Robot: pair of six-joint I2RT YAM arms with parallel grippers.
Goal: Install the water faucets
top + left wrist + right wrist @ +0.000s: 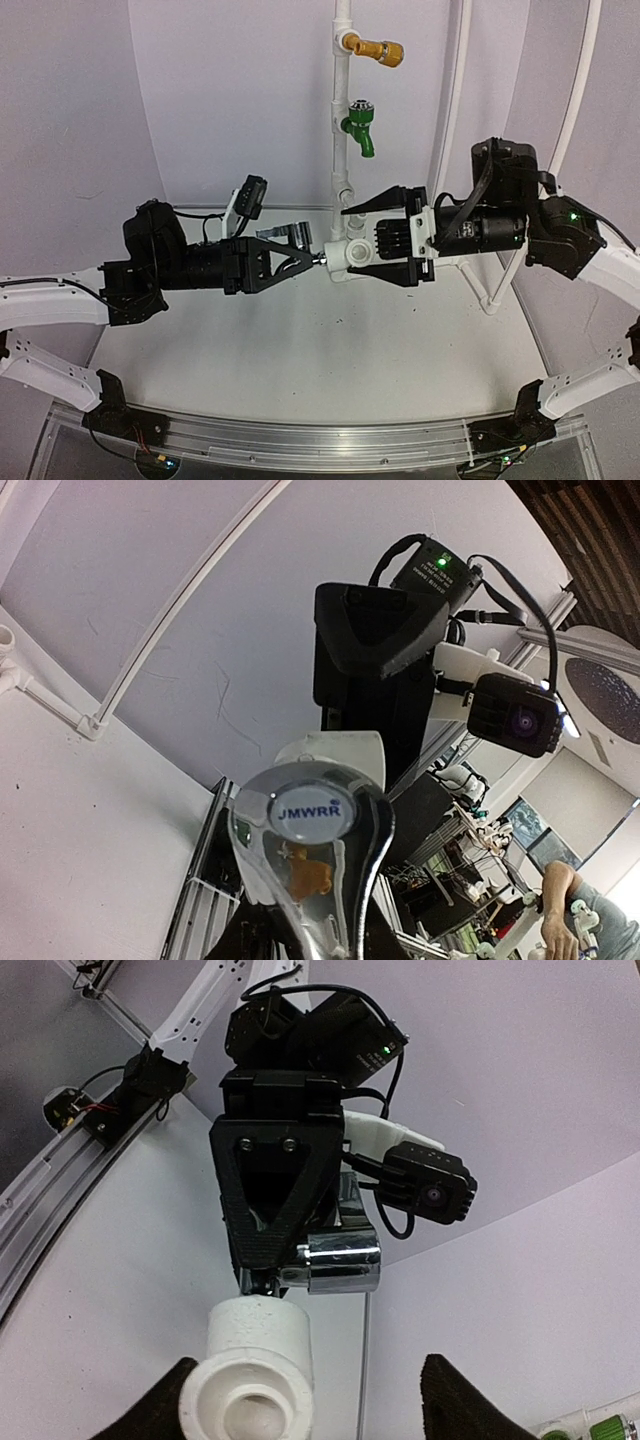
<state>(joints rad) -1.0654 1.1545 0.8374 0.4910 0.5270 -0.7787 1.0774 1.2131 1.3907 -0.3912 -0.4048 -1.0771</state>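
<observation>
metal tap (300, 820), base cut off, clenched in left hand (312, 258) | right hand (315, 1405) released around white fitting (258, 1360)

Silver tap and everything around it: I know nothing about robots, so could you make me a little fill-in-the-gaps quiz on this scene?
The silver tap is clamped in the pincer of the ___ arm.
Its round cap is printed ___.
The right pincer straddles a fitting coloured ___.
On the upright pipe behind, the tap below the brass tap is coloured ___.
Missing words: left, JMWRR, white, green.
</observation>
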